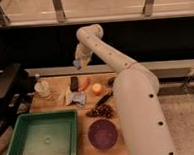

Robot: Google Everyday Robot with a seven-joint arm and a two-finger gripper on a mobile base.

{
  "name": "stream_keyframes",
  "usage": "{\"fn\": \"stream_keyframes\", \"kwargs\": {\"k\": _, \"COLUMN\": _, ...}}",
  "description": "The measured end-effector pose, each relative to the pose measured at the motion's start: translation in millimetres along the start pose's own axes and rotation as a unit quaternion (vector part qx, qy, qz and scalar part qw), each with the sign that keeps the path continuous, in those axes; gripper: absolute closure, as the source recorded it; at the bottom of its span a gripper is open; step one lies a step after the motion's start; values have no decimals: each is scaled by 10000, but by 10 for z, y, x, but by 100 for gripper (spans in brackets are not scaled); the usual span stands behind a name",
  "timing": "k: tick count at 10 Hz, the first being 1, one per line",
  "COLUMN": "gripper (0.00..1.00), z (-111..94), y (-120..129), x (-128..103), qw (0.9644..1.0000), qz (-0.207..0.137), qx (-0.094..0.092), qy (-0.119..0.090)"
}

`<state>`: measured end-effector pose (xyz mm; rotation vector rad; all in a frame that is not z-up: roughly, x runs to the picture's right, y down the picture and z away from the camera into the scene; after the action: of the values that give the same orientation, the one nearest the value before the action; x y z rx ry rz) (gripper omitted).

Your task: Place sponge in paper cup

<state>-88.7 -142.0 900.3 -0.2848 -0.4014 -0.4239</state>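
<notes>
My gripper hangs high above the back of the wooden table, at the end of the white arm that reaches over from the right. It is shut on the sponge, a small pale-blue block at its tip. The paper cup, small and whitish, stands on the table's back left, below and to the left of the gripper and well apart from it.
On the table are a dark block, an orange, a crinkled blue-white packet, a yellowish item, dark grapes, a purple bowl and a large green tray. A dark machine stands left.
</notes>
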Motion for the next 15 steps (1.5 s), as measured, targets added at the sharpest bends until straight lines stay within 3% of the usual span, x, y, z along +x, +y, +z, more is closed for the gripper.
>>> {"fn": "stream_keyframes", "kwargs": {"k": 1, "gripper": 100, "z": -3, "y": -137, "x": -258, "qw": 9998, "qz": -125, "qx": -3, "qy": -124}}
{"fn": "stream_keyframes", "kwargs": {"k": 2, "gripper": 100, "z": -2, "y": -161, "x": -324, "qw": 9997, "qz": -158, "qx": -9, "qy": -165}}
{"fn": "stream_keyframes", "kwargs": {"k": 9, "gripper": 100, "z": 5, "y": -90, "x": -314, "qw": 9994, "qz": -266, "qx": -51, "qy": -217}}
{"fn": "stream_keyframes", "kwargs": {"k": 11, "gripper": 100, "z": 42, "y": -64, "x": -541, "qw": 9980, "qz": -502, "qx": -62, "qy": -383}}
{"fn": "stream_keyframes", "kwargs": {"k": 15, "gripper": 100, "z": 177, "y": -226, "x": -1463, "qw": 9900, "qz": -992, "qx": -44, "qy": -1005}}
